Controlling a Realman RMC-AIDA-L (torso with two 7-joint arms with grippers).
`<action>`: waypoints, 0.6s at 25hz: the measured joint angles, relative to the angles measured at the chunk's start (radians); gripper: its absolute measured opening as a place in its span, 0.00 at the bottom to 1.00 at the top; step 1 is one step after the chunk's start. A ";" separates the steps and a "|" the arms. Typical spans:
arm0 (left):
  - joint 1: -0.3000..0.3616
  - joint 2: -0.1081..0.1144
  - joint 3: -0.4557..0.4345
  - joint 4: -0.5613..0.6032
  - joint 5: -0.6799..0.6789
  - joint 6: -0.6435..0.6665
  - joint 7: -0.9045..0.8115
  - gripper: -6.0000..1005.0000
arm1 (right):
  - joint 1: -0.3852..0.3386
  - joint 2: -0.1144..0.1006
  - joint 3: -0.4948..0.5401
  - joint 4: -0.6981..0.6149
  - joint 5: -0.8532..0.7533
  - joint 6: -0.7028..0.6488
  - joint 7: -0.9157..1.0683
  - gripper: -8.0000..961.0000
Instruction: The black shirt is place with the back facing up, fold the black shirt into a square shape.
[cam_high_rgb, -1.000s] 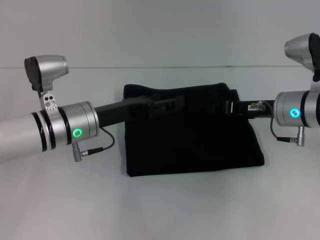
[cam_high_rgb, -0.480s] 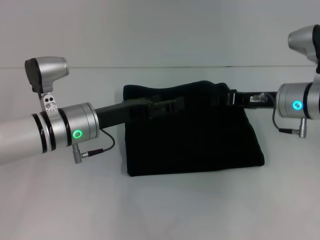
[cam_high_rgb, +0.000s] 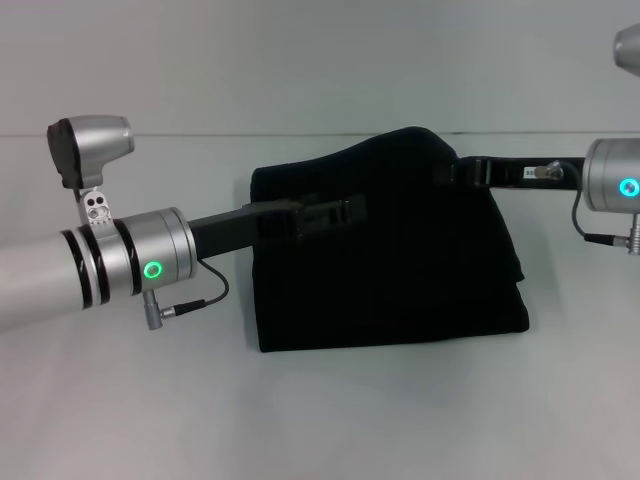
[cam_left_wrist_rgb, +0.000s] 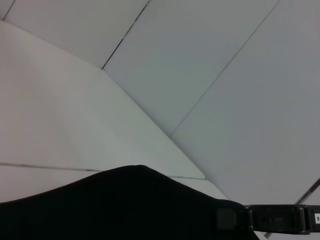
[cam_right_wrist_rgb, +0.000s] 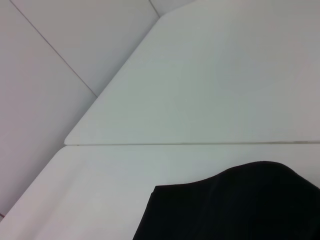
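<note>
White tabletop (cam_high_rgb: 330, 420) and pale wall panels fill every view. On it, at the middle of the head view, sits the black shirt (cam_high_rgb: 390, 280), a soft plain black fabric bundle folded to a rough four-sided shape, its near edge flat on the tabletop and its far right corner raised into a hump. The left gripper (cam_high_rgb: 330, 215), a hard black one on a silver arm, reaches in from the left over the shirt's upper left part; whether it is clenched or released cannot be told against the dark cloth. The right gripper (cam_high_rgb: 455, 172) meets the raised corner from the right and appears to be pinching it. The head view and the left wrist view show the right gripper (cam_left_wrist_rgb: 272, 219) at the fabric's edge; the right wrist view shows just black cloth (cam_right_wrist_rgb: 235, 205) on the tabletop
</note>
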 joint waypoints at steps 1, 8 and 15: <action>0.000 0.000 0.000 0.000 0.000 0.000 -0.004 0.95 | -0.004 -0.002 0.000 -0.005 0.000 -0.004 0.002 0.06; 0.000 0.000 0.000 -0.001 -0.001 -0.001 -0.024 0.94 | -0.019 -0.023 -0.008 -0.007 -0.010 -0.017 0.005 0.06; 0.000 -0.004 0.009 -0.003 -0.001 -0.008 -0.039 0.95 | -0.041 -0.029 -0.011 0.005 -0.059 0.007 0.013 0.06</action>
